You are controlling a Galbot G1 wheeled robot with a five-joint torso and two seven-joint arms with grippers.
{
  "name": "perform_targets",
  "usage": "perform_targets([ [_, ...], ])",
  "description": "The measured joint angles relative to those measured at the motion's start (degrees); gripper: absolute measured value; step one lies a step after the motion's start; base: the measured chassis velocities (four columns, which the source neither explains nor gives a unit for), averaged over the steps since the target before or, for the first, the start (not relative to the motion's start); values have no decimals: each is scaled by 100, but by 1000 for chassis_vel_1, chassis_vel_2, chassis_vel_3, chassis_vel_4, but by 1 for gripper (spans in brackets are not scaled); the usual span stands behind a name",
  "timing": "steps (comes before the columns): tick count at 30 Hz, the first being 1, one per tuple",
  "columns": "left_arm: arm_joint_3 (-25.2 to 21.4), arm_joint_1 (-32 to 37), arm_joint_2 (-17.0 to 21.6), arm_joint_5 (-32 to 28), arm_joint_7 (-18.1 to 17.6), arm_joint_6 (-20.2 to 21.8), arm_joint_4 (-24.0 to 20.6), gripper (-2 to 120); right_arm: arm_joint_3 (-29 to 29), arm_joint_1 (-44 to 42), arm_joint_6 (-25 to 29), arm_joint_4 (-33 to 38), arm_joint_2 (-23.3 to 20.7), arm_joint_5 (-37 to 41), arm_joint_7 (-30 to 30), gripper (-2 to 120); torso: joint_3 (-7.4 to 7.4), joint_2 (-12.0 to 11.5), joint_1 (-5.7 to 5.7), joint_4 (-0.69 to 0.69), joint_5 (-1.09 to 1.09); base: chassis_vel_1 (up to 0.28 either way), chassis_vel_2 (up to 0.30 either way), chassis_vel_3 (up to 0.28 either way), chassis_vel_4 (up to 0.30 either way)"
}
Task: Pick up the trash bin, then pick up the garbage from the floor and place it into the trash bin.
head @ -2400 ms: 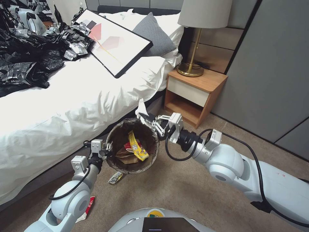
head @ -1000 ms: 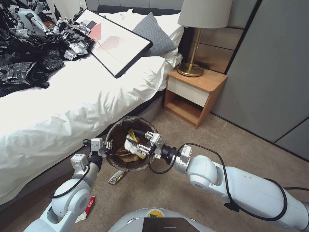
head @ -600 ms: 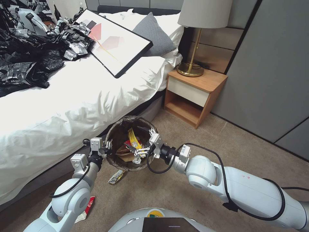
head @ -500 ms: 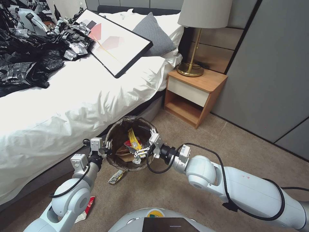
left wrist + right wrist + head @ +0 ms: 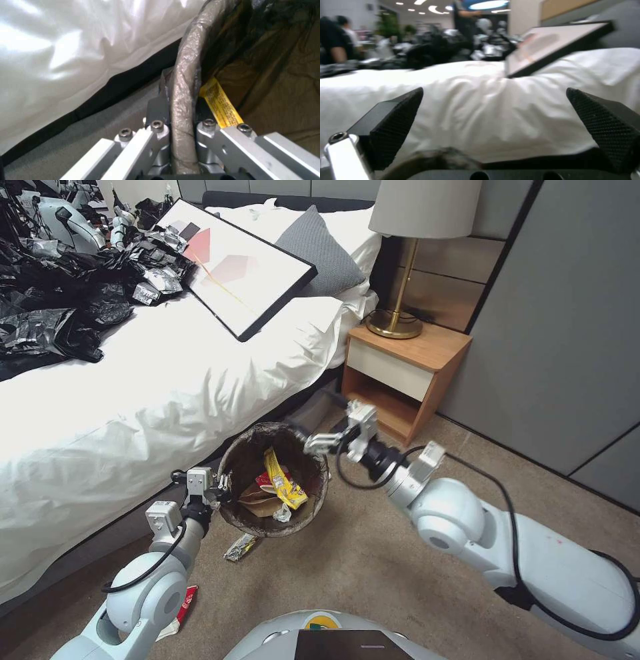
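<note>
Red-and-white packet (image 5: 181,607) lies on the floor (image 5: 373,567) beside our left arm's elbow, at the far left of the remaining litter, partly hidden by that arm. We note the left gripper (image 5: 221,488) clamped on the near-left rim of the trash bin (image 5: 319,493); in the left wrist view its fingers (image 5: 156,130) pinch the bag-covered rim (image 5: 182,100) from both sides, so the bin hangs held off the carpet beside the bed (image 5: 167,380). Inside the bin we see a tan paper bag (image 5: 257,501), a yellow wrapper (image 5: 281,481) and a small white scrap (image 5: 283,513). Directly below the bin's near edge a crumpled silvery-yellow wrapper (image 5: 239,547) rests on the floor, its long axis running diagonally toward the bin. To the right, the right gripper (image 5: 312,441) hovers at the bin's far-right rim, spread wide and carrying nothing; the right wrist view shows both black pads (image 5: 396,120) apart. We judge the floor wrapper to lie down and to the left of this free gripper, nearer our base, under the held bin; the left arm is closer but occupied.
</note>
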Motion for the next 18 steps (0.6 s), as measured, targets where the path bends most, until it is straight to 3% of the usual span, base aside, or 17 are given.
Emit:
perform_targets([
  [4,-18,29,-3,16,15,-22,-3,4,561,-350,-257,98,71,42,277,100,0,0,0,0,1,0,0,0,0],
  [7,-53,91,-13,58,32,-47,-8,4,1849,-1201,-573,216,364,-79,533,100,0,0,0,2,1,0,0,0,0],
  [12,-59,127,-26,133,47,-73,-9,4,2497,-1778,-649,311,551,-324,544,100,0,0,0,2,1,0,0,0,0],
  [14,-78,155,-36,188,60,-92,-9,4,3024,-2386,-731,414,740,-629,557,100,0,0,0,2,0,0,0,0,0],
  [18,-93,174,-43,197,63,-102,-9,4,3197,-2638,-748,455,831,-775,570,100,-1,0,0,5,0,0,0,0,0],
])
